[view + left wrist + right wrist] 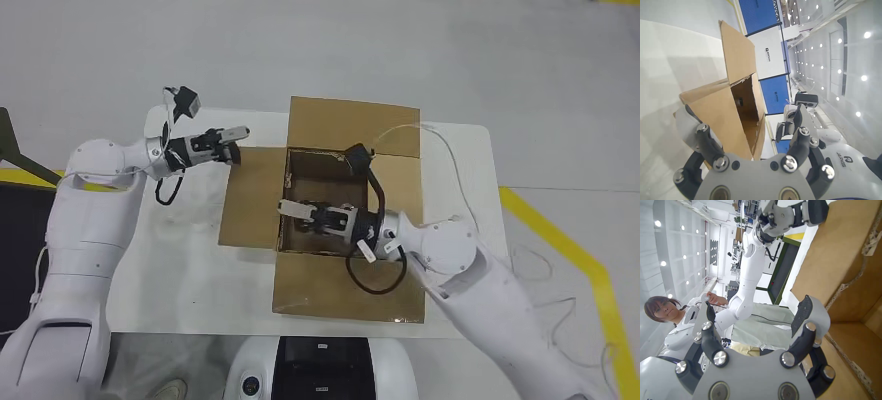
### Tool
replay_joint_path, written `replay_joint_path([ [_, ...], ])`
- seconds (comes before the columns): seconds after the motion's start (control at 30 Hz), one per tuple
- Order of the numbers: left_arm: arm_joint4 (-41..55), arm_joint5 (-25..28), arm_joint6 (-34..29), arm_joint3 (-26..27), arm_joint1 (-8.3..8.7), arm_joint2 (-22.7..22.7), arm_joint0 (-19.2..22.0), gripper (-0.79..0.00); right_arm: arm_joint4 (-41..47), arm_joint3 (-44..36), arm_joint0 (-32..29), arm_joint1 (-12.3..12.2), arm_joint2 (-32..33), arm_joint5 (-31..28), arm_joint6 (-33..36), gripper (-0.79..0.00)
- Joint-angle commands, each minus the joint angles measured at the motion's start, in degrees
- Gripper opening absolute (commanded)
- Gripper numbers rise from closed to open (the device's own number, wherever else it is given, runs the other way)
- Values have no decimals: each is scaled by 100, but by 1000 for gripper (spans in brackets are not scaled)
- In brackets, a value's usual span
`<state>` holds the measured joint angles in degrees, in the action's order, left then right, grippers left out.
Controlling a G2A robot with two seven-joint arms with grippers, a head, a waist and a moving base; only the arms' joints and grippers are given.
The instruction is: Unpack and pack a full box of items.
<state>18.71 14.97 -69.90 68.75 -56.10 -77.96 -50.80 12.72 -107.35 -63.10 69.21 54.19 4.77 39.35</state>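
Note:
An open cardboard box (345,290) stands in the middle of the white table (185,275) with its flaps spread outward. My right gripper (305,214) is above the box opening near its left wall, open and holding nothing; in its wrist view the right gripper (757,313) faces out over the left flap. My left gripper (232,143) is at the far corner of the left flap (250,200), open. In the left wrist view the left gripper (744,117) is above the flap (715,113). A small dark round spot (739,101) shows on an inner wall.
A thin white cable (450,165) runs over the box's right flap and the table's right side. The other arm's gripper (810,211) sits at the flap edge in the right wrist view. Bare tabletop lies left of the box.

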Motion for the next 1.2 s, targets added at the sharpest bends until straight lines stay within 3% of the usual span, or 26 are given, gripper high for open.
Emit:
replay_joint_path([
  [0.0, -36, -26, 32, -68, -17, 115, 22, 0, -7, -100, -138, -42, 203, 33, 37, 0],
  [0.3, -66, 13, -43, -344, -117, 634, 197, 0, 38, -509, -757, -209, 939, 51, 337, 0],
  [0.73, 41, 71, -23, -416, -214, 1009, 371, 0, 259, -567, -1072, -270, 1124, -130, 575, 0],
  [0.97, 203, 172, -197, -178, -151, 785, 342, 0, 223, -653, -1126, -290, 1127, -117, 634, 0],
  [1.17, 463, 218, -370, 628, -31, 342, 26, 0, 279, -801, -1180, -341, 1298, 61, 902, 0],
])
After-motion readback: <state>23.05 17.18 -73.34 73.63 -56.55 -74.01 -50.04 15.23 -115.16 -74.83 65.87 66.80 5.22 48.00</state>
